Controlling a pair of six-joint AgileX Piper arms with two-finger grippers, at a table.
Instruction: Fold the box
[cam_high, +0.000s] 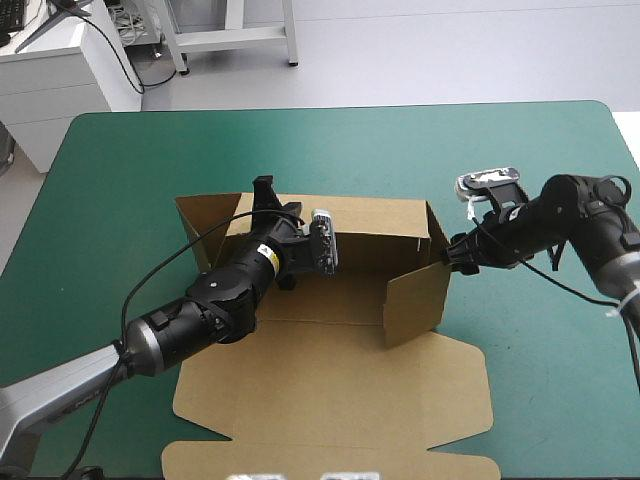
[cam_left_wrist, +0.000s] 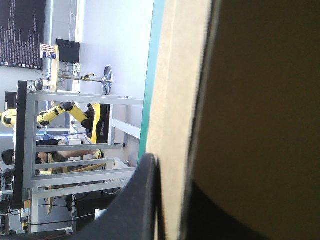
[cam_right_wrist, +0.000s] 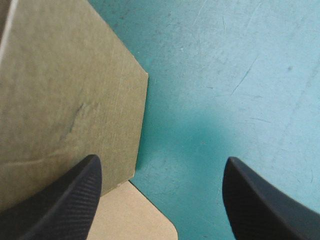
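The left pincer (cam_high: 268, 200) clamps the box's (cam_high: 330, 400) far wall (cam_high: 370, 218). The right pincer (cam_right_wrist: 160, 195) gapes beside the side flap (cam_high: 418, 300). Push that flap inward squarely.

Left tool (cam_left_wrist: 172, 172) pinched nearly together, right tool (cam_right_wrist: 160, 165) spread wide apart.

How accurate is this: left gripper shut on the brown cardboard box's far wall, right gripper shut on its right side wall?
One error: the right gripper is open, not shut on the side wall. The right wrist view shows its black fingers apart, that wall ahead of one, teal-green cover between them. The left gripper is shut on the brown cardboard box's far wall.
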